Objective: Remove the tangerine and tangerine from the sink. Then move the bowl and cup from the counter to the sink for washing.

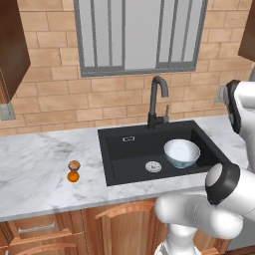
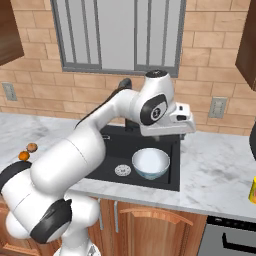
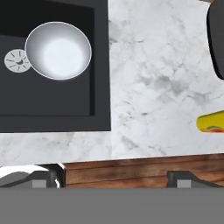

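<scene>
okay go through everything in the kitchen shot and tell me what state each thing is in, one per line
bowl: upright, in the sink, beside the drain
tangerines: out on the counter, left of the sink, touching
cup: on the counter, right of the sink
sink: holds the bowl
hand: open, holding nothing

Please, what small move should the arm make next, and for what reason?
Probably it should carry the open, empty pincer sideways toward the yellow cup and line up above it. The bowl already sits in the sink beside the drain, and both tangerines lie on the counter, so only the cup, standing on the marble at the sink's right, is left.
</scene>
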You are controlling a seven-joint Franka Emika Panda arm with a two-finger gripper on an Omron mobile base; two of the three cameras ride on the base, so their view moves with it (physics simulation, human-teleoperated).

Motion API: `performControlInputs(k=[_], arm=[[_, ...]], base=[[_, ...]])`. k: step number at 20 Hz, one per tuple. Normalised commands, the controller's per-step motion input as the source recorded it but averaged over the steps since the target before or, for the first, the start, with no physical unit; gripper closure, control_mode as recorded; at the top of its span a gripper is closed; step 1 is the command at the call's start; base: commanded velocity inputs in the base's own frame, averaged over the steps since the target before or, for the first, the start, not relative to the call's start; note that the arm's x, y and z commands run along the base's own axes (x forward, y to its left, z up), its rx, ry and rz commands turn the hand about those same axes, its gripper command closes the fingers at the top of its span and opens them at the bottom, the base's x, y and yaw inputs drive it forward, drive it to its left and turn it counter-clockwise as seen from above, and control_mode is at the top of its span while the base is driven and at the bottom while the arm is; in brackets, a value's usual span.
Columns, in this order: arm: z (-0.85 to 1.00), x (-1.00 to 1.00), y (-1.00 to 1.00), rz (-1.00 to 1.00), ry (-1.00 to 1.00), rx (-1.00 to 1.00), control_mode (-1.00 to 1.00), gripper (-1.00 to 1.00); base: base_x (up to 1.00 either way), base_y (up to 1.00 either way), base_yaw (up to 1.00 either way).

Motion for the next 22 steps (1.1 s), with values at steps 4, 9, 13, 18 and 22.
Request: performControlInputs(k=[4, 9, 13, 18, 22], arm=[[-0.01, -0.04, -0.33, -0.04, 0.0, 0.0, -1.0, -1.0], [-0.02, -0.04, -0.32, -0.04, 0.0, 0.0, -1.0, -1.0], [-0.01, -0.02, -0.32, -0.03, 0.0, 0.0, -1.0, -1.0], [0.0, -0.01, -0.32, -0.03, 0.0, 0.0, -1.0, -1.0], [0.0, 0.0, -0.31, -0.07, 0.0, 0.0, -1.0, -1.0]], base=[[0.0, 0.0, 0.0], [0.0, 0.0, 0.0], [0.0, 0.0, 0.0], [0.0, 0.0, 0.0], [0.0, 0.0, 0.0]])
